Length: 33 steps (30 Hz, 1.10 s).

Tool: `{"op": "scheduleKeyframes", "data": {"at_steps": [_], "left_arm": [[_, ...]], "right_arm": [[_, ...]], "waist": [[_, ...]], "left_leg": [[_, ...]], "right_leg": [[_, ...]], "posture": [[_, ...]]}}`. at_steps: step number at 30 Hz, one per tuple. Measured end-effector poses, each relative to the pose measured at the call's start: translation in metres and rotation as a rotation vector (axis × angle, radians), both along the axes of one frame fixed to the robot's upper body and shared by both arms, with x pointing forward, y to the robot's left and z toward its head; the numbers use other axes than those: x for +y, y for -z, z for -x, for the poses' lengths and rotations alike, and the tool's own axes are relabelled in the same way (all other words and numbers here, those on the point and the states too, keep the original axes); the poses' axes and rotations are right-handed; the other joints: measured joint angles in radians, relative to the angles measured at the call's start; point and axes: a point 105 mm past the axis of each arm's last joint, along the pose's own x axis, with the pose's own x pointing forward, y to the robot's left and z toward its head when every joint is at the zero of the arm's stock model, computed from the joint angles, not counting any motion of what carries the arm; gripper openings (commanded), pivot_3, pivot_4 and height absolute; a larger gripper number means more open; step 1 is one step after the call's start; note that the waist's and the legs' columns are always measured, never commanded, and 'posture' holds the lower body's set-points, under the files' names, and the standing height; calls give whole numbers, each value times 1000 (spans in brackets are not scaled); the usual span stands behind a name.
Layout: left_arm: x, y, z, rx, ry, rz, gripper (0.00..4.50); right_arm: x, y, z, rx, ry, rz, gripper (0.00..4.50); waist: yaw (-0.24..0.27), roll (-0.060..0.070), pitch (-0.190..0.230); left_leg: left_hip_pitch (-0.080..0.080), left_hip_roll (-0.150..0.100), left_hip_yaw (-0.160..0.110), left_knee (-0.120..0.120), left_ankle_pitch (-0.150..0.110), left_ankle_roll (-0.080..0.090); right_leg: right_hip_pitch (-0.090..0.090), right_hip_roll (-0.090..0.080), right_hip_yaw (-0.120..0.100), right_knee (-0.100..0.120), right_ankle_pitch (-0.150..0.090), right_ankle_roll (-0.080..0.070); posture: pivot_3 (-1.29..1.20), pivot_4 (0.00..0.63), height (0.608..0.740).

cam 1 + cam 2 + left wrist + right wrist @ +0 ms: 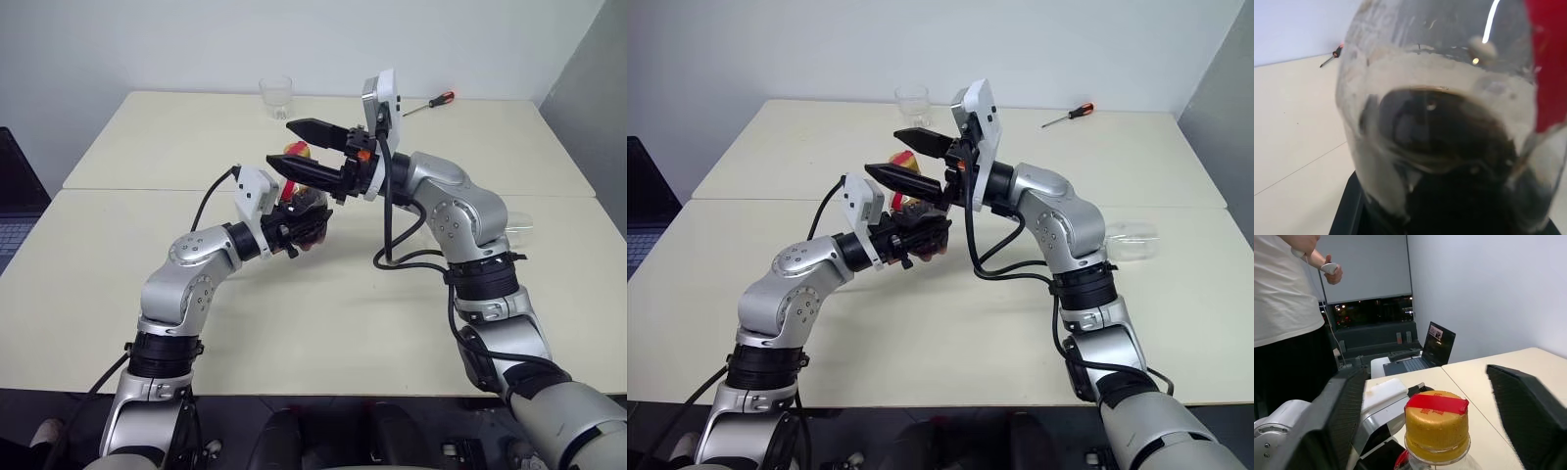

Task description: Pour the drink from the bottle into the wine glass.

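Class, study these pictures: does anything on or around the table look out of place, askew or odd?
A strip of red tape crosses the yellow cap of the bottle. A screwdriver lies on the far table, odd for a pouring job. A clear glass item beside the right arm seems to lie on its side.

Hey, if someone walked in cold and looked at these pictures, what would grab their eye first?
Above the middle of the cream table, the left gripper holds a small bottle with dark drink in it. The right gripper reaches across with its fingers open either side of the bottle's yellow cap. Behind, a clear tumbler and a screwdriver lie near the table's far edge.
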Motion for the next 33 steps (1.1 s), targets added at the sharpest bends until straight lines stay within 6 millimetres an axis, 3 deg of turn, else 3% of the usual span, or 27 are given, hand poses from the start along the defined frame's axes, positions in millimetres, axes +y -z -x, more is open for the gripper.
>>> {"op": "scheduleKeyframes", "data": {"at_steps": [5, 6, 17, 21, 26, 33], "left_arm": [[0, 0, 0, 0, 0, -2, 1653], [0, 0, 0, 0, -1, -3, 1653], [-4, -3, 6, 1, 41, 3, 1653], [-10, -6, 25, 4, 117, 19, 1653], [-11, 4, 54, 50, 178, 17, 1653], [-15, 8, 79, 77, 251, 12, 1653]], "right_arm": [[-1, 2, -2, 11, 3, 1, 1341], [-1, 2, -2, 12, 3, 0, 1236], [-4, 1, 3, -43, -61, 11, 1240], [-7, -1, 19, -108, -198, 26, 1240], [-6, 7, 38, -146, -377, 82, 1240], [-9, 10, 56, -151, -537, 104, 1240]], "waist": [[0, 0, 0], [0, 0, 0], [0, 0, 0], [-4, 0, 0], [-7, 0, 0], [-2, 0, 0]], "left_leg": [[0, 0, 0, 0, 0, 0], [0, 0, 0, 0, 0, 0], [0, 0, 0, 0, 0, 0], [0, 0, 0, 0, 0, 0], [0, 0, -1, 1, 0, 0], [1, 0, -1, 1, 0, 1]], "right_leg": [[0, 0, 0, 0, 0, 0], [0, 0, 0, 0, 0, 0], [0, 0, 0, 0, 0, 0], [0, 0, 0, 0, 0, 0], [0, 0, 0, 1, 0, 0], [0, 0, 0, 4, 0, 0]], "posture": [[0, 150, 740], [0, 150, 740], [0, 150, 740], [0, 150, 740], [0, 150, 740], [0, 150, 740]]}}
